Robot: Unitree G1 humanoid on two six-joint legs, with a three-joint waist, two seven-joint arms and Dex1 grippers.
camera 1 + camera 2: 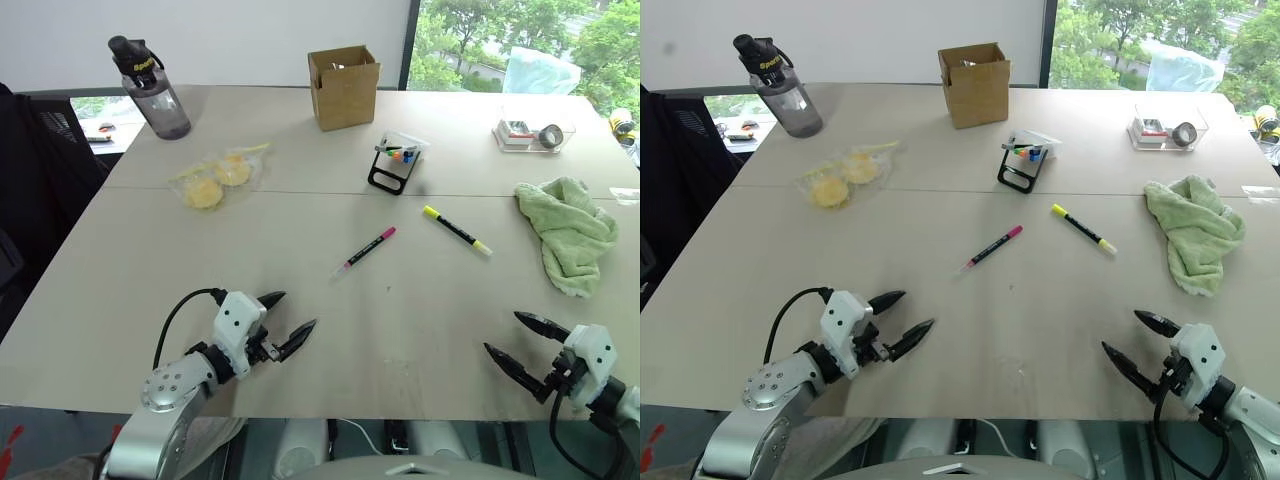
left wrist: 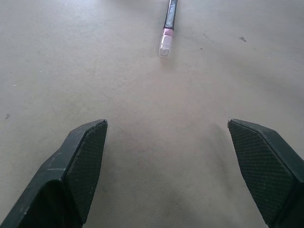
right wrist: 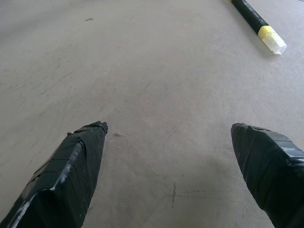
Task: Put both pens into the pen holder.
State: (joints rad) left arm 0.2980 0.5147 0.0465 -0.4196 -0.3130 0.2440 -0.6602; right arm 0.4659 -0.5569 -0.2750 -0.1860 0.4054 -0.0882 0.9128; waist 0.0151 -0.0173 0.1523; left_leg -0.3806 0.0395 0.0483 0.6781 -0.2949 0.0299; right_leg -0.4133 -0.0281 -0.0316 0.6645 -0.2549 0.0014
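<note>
Head view: the left end effector and right end effector hover wide open, empty, over the desk. The pink pen and yellow pen lie ahead between them, the pen holder beyond.

Left wrist view: pink pen lies ahead of the spread fingers.

Right wrist view: yellow pen lies ahead; its print is unreadable.

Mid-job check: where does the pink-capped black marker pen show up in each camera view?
Left eye view: pink-capped black marker pen lies mid-table, left of the yellow-capped black pen.
Right eye view: same pen, mid-table.
Left wrist view: its clear tip end lies ahead of the open fingers.
Right wrist view: not in it.
Shared landmark: small clear pen holder on black stand.
</note>
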